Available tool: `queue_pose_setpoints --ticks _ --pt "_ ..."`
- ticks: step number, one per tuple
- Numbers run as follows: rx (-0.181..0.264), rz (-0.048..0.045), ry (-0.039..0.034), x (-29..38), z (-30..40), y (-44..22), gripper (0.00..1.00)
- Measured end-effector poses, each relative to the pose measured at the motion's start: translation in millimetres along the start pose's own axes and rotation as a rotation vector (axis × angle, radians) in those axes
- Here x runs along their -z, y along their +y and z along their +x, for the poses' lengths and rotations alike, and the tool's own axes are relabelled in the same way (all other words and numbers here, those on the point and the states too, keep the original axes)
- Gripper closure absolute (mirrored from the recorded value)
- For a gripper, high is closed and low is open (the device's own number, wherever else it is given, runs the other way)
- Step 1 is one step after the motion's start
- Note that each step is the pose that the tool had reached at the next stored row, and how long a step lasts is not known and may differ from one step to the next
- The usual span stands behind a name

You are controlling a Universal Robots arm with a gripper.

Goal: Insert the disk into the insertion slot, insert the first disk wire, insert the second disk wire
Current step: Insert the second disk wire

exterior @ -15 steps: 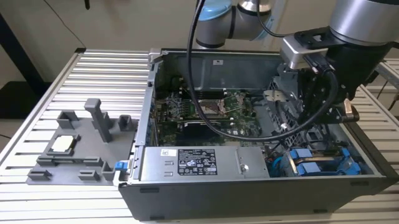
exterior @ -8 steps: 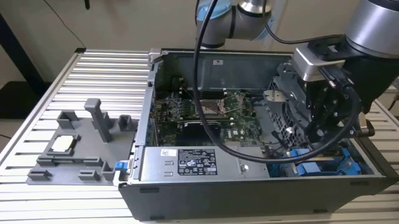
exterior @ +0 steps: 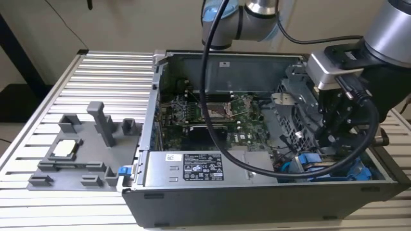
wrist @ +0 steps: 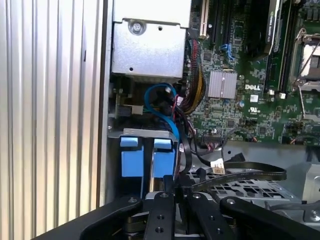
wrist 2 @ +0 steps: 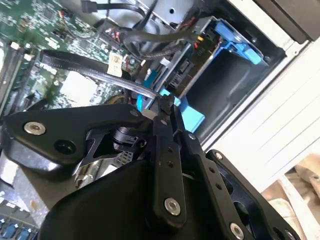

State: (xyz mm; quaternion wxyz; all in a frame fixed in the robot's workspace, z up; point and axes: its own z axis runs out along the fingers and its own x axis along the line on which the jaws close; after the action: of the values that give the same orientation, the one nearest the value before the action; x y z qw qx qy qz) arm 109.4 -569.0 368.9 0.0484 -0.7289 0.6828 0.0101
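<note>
The disk's blue carrier frame (wrist: 145,157) sits down inside the insertion slot (wrist 2: 225,85) at the corner of the open computer case (exterior: 257,202), beside the grey power-supply box (exterior: 192,168). The gripper (wrist: 172,192) hangs just over that bay, its black fingers (wrist 2: 165,125) pressed together on a thin black flat cable (wrist: 240,175) that arcs away above the perforated metal cage (wrist: 250,190). The green motherboard (exterior: 205,115) lies beyond the cage.
</note>
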Motion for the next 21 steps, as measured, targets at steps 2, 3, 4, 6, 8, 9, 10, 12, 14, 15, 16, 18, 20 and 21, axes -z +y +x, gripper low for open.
queue_pose_setpoints --ticks 2,3,4,6,8,9,10,12,14,15,16,18,20,21 --pt "-0.001 0.0009 -0.0245 -0.2 1.0 -1.0 0.84" --pt "-0.002 -0.0051 -0.0252 -0.3 1.5 -2.7 0.84" --pt "-0.003 -0.0168 -0.0260 -0.4 1.7 -5.1 0.84" --pt "-0.005 -0.0400 -0.0275 -0.7 2.1 -10.2 0.84" --pt "-0.007 -0.0603 -0.0287 -1.0 2.5 -15.7 0.84" --pt "-0.008 -0.0687 -0.0292 -1.1 2.8 -18.4 0.84" --pt "-0.009 -0.0772 -0.0297 -1.3 3.0 -21.2 0.84" --pt "-0.010 -0.0923 -0.0306 -1.5 3.8 -25.7 0.84" --pt "-0.012 -0.1063 -0.0310 -1.7 5.4 -28.7 0.84" --pt "-0.012 -0.1128 -0.0310 -1.9 6.5 -30.1 0.84" --pt "-0.013 -0.1172 -0.0312 -2.1 7.6 -31.2 0.84" --pt "-0.014 -0.1235 -0.0314 -2.3 10.5 -33.1 0.84" --pt "-0.014 -0.1250 -0.0315 -2.5 14.5 -33.9 0.84" --pt "-0.015 -0.1252 -0.0313 -2.7 16.4 -34.1 0.84"
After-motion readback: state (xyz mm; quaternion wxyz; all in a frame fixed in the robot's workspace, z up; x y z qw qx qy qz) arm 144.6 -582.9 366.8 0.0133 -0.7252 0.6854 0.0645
